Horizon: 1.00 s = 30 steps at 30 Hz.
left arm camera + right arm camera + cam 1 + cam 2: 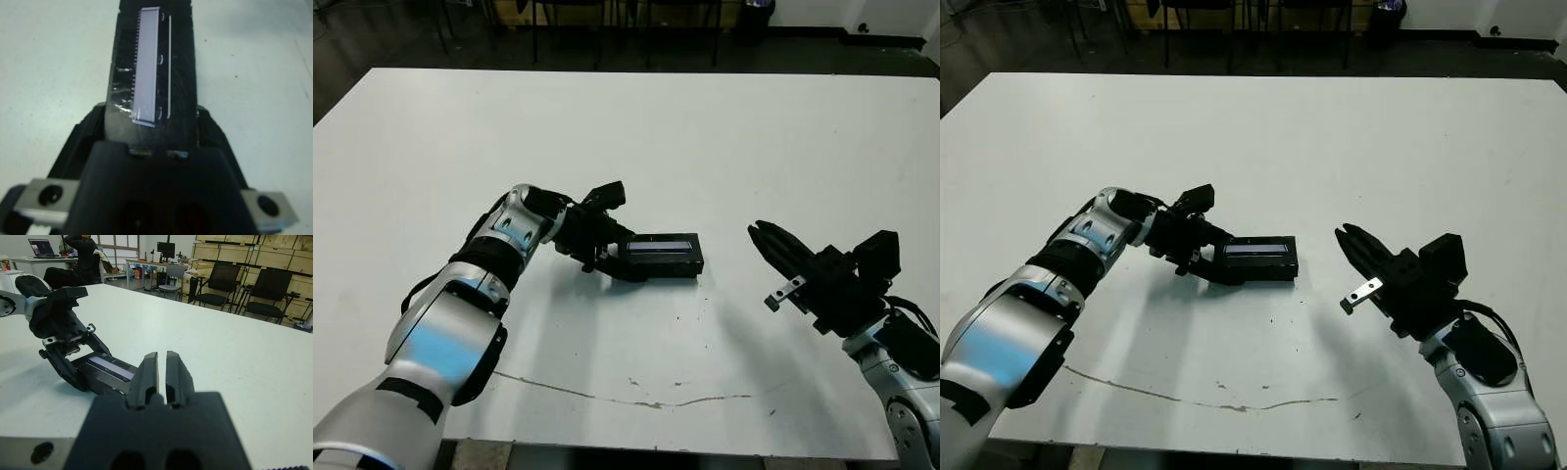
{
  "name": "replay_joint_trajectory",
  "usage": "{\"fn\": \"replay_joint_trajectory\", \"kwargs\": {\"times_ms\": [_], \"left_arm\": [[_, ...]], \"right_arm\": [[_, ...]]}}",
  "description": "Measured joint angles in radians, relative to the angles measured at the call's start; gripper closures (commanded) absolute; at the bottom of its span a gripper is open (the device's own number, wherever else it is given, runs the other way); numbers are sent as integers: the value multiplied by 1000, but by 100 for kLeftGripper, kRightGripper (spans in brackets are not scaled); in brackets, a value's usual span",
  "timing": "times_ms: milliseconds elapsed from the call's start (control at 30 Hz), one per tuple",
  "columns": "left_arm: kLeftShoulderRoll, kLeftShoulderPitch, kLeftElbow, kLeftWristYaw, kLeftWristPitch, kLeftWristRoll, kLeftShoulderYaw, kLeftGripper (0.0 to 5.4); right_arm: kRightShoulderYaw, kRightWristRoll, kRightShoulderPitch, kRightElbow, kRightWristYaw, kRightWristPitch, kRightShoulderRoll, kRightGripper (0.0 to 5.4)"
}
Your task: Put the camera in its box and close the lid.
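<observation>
Lid (663, 253) on white table (724, 147) (cracked near edge), pinched by left tool (617, 262); right tool (769, 240) pressed together.

The lid (664, 252) is showing black, with a pale grey strip running along its top face (fine ridged marks are edging the strip in the left wrist view). The table (705, 137) is reading white, with a thin dark crack line crossing the lower centre of the frame. The left gripper (612, 259) and the right gripper (766, 238) are both presenting black fingers; the arms behind them are showing silver and black.
</observation>
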Motion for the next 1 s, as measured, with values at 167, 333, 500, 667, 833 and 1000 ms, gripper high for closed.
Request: {"fn": "replay_joint_trajectory", "kwargs": {"times_ms": [167, 333, 500, 667, 833, 1000], "left_arm": [[11, -2, -27, -13, 0, 18, -20, 261], [31, -1, -76, -19, 26, 30, -43, 261], [53, 3, -130, -11, 35, 56, -80, 223], [72, 3, -150, -5, 5, 79, -108, 135], [81, 6, -135, 11, -54, 79, -108, 54], [94, 5, -108, 11, -76, 77, -103, 2]], "right_arm": [[4, 1, -3, -2, 0, 2, 0, 540], [9, 4, -8, -1, 0, 4, 2, 540], [17, 8, -8, -3, -1, 8, 4, 540], [20, 16, -7, -13, -9, 18, 4, 540], [20, 19, -7, -15, -9, 18, 4, 540], [20, 25, -6, -15, -10, 18, 4, 540]]}}
